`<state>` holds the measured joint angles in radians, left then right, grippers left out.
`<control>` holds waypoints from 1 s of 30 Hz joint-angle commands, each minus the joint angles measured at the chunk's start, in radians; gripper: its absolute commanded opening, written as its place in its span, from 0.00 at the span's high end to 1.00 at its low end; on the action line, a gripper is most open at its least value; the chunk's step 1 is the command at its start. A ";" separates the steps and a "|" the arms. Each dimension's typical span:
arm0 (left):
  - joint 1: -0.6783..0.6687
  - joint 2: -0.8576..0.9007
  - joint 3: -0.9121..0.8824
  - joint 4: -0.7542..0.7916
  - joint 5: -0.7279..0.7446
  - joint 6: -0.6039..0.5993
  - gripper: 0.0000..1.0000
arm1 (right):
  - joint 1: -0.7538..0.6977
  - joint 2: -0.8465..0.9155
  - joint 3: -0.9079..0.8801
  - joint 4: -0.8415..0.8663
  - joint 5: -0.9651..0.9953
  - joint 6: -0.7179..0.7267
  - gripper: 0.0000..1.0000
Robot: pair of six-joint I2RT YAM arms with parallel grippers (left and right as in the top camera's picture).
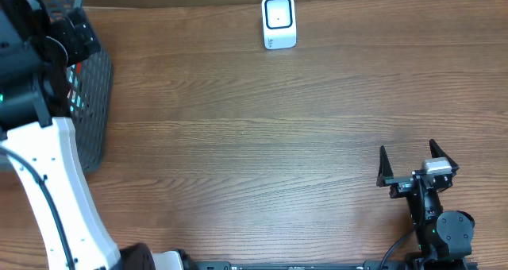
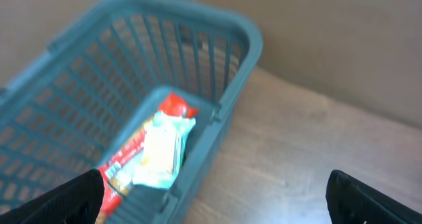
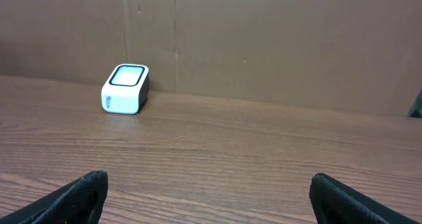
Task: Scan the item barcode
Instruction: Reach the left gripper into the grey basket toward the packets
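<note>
The overhead view shows part of the table (image 1: 262,143). The basket (image 1: 91,103) stands at its left edge, the scanner (image 1: 279,21) near the far edge in the middle, and the right gripper (image 1: 407,155) low on the right, well apart from both. In this view the left arm (image 1: 48,183) covers most of the basket, so what lies inside it cannot be seen clearly.

The left wrist view looks down into the basket. There the packet (image 2: 161,148) lies on the basket floor, close to the wall that is on the right in this view. The packet is red, white and pale green. Its long axis runs from the lower left to the upper right of this view, and its red end points at the far wall of the basket. I cannot see a barcode on the side that faces up. The left gripper (image 2: 216,184) hangs above the basket with its fingers spread wide, and there is nothing between them.

The right wrist view shows the scanner from the side, which the overhead view does not. It is a white box with a dark-framed window on top, and it stands upright just before the brown wall (image 3: 277,46). The right gripper's fingers are also spread wide and they hold nothing.
</note>
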<state>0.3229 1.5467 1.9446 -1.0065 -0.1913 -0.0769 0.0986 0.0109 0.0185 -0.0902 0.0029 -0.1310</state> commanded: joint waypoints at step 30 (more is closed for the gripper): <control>0.408 0.334 0.017 0.031 0.346 0.110 0.00 | -0.005 -0.008 -0.011 0.006 -0.005 -0.001 0.00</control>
<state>0.7345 1.8393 1.9457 -0.9825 0.1238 -0.0422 0.0986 0.0109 0.0185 -0.0898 0.0029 -0.1307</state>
